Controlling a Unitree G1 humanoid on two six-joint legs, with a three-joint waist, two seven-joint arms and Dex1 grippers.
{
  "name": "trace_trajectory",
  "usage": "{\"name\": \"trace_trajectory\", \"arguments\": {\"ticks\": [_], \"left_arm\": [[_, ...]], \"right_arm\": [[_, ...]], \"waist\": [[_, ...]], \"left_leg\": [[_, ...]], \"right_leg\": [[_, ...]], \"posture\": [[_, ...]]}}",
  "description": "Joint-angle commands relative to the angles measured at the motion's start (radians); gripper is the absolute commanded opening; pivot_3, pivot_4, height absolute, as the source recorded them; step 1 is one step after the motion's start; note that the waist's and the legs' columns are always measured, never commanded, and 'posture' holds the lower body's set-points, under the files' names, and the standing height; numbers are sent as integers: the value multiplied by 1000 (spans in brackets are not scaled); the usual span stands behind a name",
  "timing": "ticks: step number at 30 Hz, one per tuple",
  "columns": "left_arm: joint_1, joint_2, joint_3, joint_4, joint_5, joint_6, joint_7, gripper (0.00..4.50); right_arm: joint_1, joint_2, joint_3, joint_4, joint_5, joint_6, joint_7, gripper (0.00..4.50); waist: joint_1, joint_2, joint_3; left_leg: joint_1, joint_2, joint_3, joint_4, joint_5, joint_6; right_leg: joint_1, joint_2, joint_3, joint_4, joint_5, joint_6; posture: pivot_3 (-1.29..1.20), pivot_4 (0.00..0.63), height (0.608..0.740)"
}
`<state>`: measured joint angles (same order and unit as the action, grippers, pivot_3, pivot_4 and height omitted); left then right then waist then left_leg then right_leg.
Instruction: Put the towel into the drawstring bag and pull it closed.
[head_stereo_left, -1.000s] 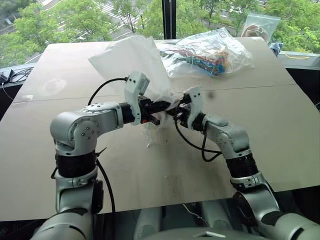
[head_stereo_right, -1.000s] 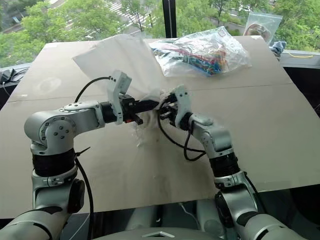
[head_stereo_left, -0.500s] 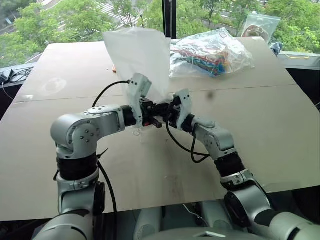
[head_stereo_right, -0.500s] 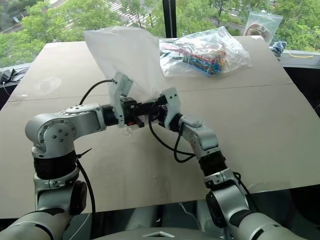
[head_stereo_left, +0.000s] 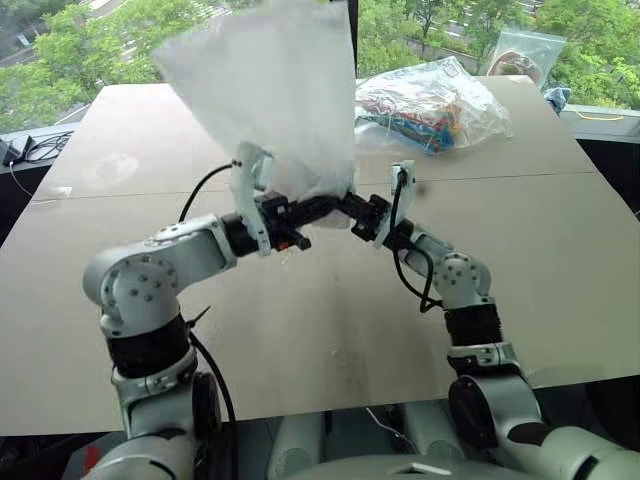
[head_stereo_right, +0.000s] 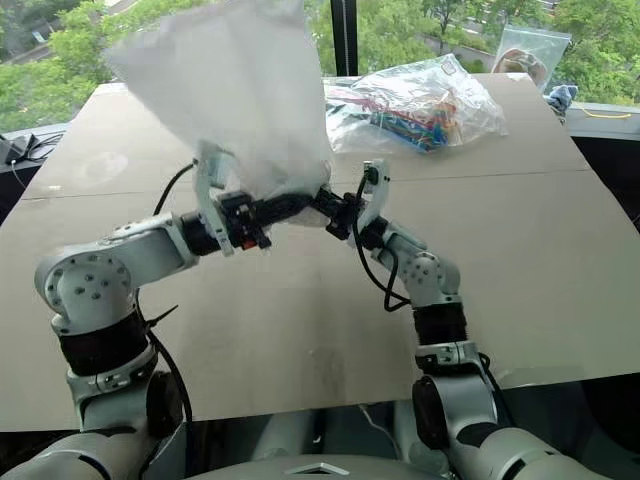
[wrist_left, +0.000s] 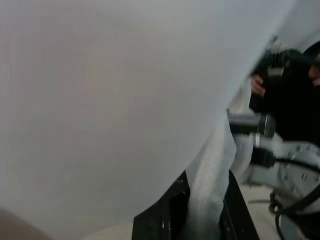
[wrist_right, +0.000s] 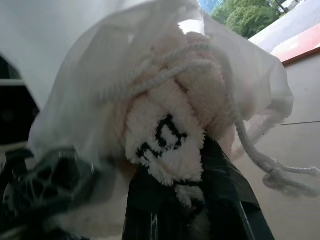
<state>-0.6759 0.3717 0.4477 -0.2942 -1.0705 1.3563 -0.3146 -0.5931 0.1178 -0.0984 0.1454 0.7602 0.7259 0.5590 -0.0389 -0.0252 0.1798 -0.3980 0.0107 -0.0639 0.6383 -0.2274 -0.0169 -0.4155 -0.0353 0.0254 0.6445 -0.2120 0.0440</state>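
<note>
Translucent white fabric drawstring bag (head_stereo_left: 275, 95) held upside down above table (head_stereo_left: 560, 240), mouth lowermost. Cream ribbed towel (wrist_right: 172, 135) bunched inside mouth. Left gripper (head_stereo_left: 322, 208) clamps bag edge; right gripper (head_stereo_left: 350, 207) pinches towel.

Drawstring bag (head_stereo_left: 275, 95): translucent white pouch, held up off the table, billowing upward above my two grippers, mouth gathered low between them. Towel (wrist_right: 172, 132): cream fluffy bundle with a dark-printed tag, bunched at the bag's mouth right at my right fingertips, white cord looped over it.
</note>
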Motion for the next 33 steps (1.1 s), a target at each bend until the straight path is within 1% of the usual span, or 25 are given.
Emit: {"name": "trace_trajectory", "arguments": {"ticks": [1, 5, 9, 12, 14, 16, 18, 19, 20, 23, 26, 28, 32, 33], "left_arm": [[-55, -13, 85, 77, -141, 65, 112, 0], [-24, -24, 59, 85, -281, 113, 194, 0], [22, -12, -16, 68, -447, 100, 270, 0], [30, -13, -68, 59, -528, 28, 337, 0], [29, -6, -95, 75, -547, -10, 366, 0], [29, 4, -117, 86, -550, -34, 375, 0], [31, 19, -136, 93, -553, -54, 378, 0], [31, 25, -145, 98, -551, -64, 375, 0], [33, 31, -153, 102, -551, -72, 373, 0], [73, 64, -177, 90, -539, -70, 357, 0], [156, 110, -202, 48, -574, -69, 350, 0], [203, 138, -221, 9, -596, -78, 347, 0], [243, 179, -252, -34, -594, -111, 335, 0], [238, 190, -259, -42, -565, -120, 316, 0]], "right_arm": [[9, -21, -48, -89, 57, 27, -39, 18], [5, -31, -72, -126, 77, 37, -89, 18], [-6, -22, -41, -142, 44, 29, -121, 18], [-4, -52, 109, -162, -88, -26, -76, 18], [-5, -80, 219, -162, -176, -83, -19, 18], [-12, -138, 348, -155, -289, -161, 50, 18], [-19, -174, 422, -141, -361, -215, 92, 18], [-25, -182, 436, -132, -369, -227, 118, 18], [-29, -185, 440, -125, -371, -235, 136, 18], [-66, -127, 323, -80, -293, -220, 111, 18], [-88, -79, 204, -27, -223, -185, 61, 18], [-83, -58, 159, -18, -178, -155, 55, 18], [-61, -55, 156, -14, -185, -140, 62, 18], [-55, -66, 183, -7, -222, -154, 63, 18]], "waist": [[-3, 0, 0], [-4, 0, 0], [-3, 0, 0], [-3, 0, 0], [-3, 0, 0], [-2, 0, 0], [-2, 0, 0], [-1, 0, 0], [-1, 0, 0], [-1, 0, 0], [-2, 0, 0], [-1, 0, 0], [3, 0, 0], [3, 0, 0]], "left_leg": [[0, 0, 0, 0, 0, 0], [0, 0, 0, 0, 0, 0], [0, 0, 1, 0, 0, 0], [0, 0, 1, 0, 0, 0], [1, 0, 1, 0, 0, 0], [1, 0, 1, 0, 0, 0], [1, 0, 1, 0, 0, 0], [0, 0, 1, 0, 0, 0], [0, 0, 1, 0, 0, 0], [0, 0, 1, 0, 0, 0], [1, 0, 1, -1, 0, 0], [0, 0, 1, -1, 0, 0], [-1, 0, 1, -1, 0, 0], [0, 0, 1, -1, 0, 0]], "right_leg": [[0, 0, 0, 0, 0, 0], [0, 0, 0, 0, 0, 0], [-1, 0, 1, 1, 0, 0], [-1, 0, 1, 1, 0, 0], [-1, 0, 1, 1, 0, 0], [-1, 0, 1, 1, 0, 0], [-1, 0, 1, 0, 0, 0], [-1, 0, 1, 0, 0, 0], [-1, 0, 1, 0, 0, 0], [-1, 0, 1, 0, 0, 0], [-1, 0, 2, 0, 0, 0], [-1, 0, 1, 0, 0, 0], [-1, 0, 1, -2, 0, 0], [-1, 0, 1, -1, 0, 0]], "posture": [[0, 150, 740], [0, 150, 740], [0, 150, 740], [0, 150, 740], [0, 150, 740], [0, 150, 740], [0, 150, 740], [0, 150, 740], [0, 150, 740], [0, 150, 740], [0, 150, 740], [0, 150, 740], [0, 150, 740], [0, 150, 740]]}}
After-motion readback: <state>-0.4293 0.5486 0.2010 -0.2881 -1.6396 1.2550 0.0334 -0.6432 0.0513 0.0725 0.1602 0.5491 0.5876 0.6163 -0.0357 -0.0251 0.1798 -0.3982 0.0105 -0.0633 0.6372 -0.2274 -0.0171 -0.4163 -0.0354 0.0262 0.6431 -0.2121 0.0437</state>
